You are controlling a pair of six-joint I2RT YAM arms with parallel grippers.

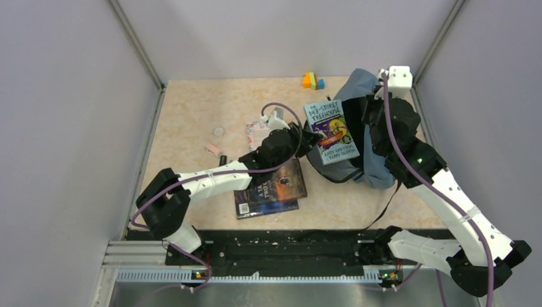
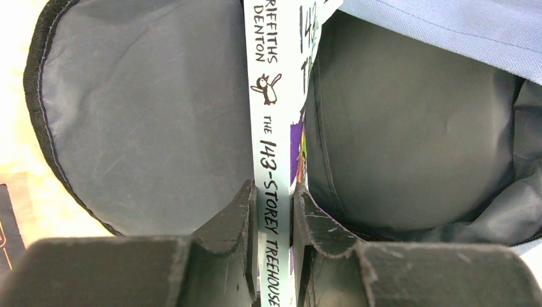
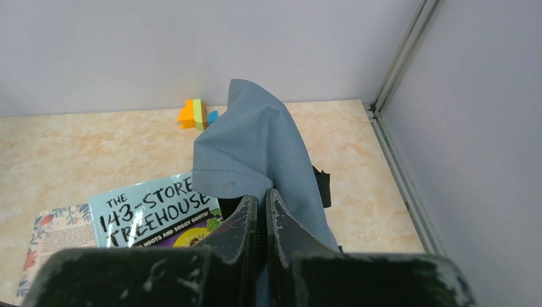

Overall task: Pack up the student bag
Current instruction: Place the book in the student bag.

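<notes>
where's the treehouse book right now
Right of centre in the top view, the treehouse book sits at the mouth of the student bag, clamped in the left gripper.

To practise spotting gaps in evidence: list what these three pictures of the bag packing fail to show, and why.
Overhead view: the bag inside, hidden by the pale book and right arm.
Overhead view: the dark book title, partly under the left arm.
Overhead view: small bits, too small to name.

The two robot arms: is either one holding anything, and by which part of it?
Left jaws clamp the Treehouse book by its spine edge. Right jaws pinch a raised fold of grey-blue fabric on the student bag.
</notes>
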